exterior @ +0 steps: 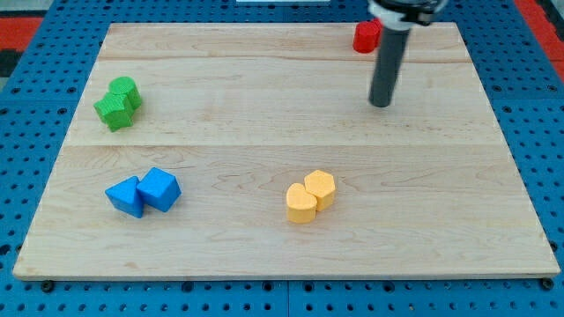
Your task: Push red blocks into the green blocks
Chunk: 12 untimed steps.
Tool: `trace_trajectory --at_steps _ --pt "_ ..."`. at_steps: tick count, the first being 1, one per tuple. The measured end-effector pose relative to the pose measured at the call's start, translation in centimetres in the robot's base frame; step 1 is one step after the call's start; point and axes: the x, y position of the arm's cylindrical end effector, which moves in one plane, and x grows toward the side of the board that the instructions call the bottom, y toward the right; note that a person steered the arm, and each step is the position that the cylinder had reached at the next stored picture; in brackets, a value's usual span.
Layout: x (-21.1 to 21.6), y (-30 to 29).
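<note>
Pale wooden board (282,176), made of long planks with visible grain, lying on a blue perforated base (26,176) studded with regular holes. A patch of red surface (26,18) shows at the view's top left corner, and another at the top right.

The arm's straight dark rod (388,62) comes down from the view's top edge, right of centre. Its lower end, the tip (380,104), rests on the board in the upper right part. The arm carries no gripper, so there are no jaws to be spread or pressed together; the rod holds nothing.

Red block (366,36): at the board's top edge, just to the view's left of the rod's upper shaft and partly hidden by it. Shape cannot be made out in full. The tip lies below it in the view, near but apart from it.

Green blocks (119,102): two ridged pieces touching each other, near the board's left edge in the upper half. Well apart from both the red block and the tip, with most of the board's width between them.

Blue blocks (143,192): two angular pieces, touching, in the lower left part, below the green pair.

Yellow blocks (310,196): two rounded pieces, touching, lower centre, below and to the view's left of the tip, well apart from it.

No writing, brand or label can be read anywhere.
</note>
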Motion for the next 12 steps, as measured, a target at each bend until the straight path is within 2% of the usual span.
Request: trace_trajectory --at_steps 2,5,9,12 --pt "-5.7 7.7" --pt "-16.0 9.3" --pt "-17.1 7.1" --pt "-15.0 -1.5"
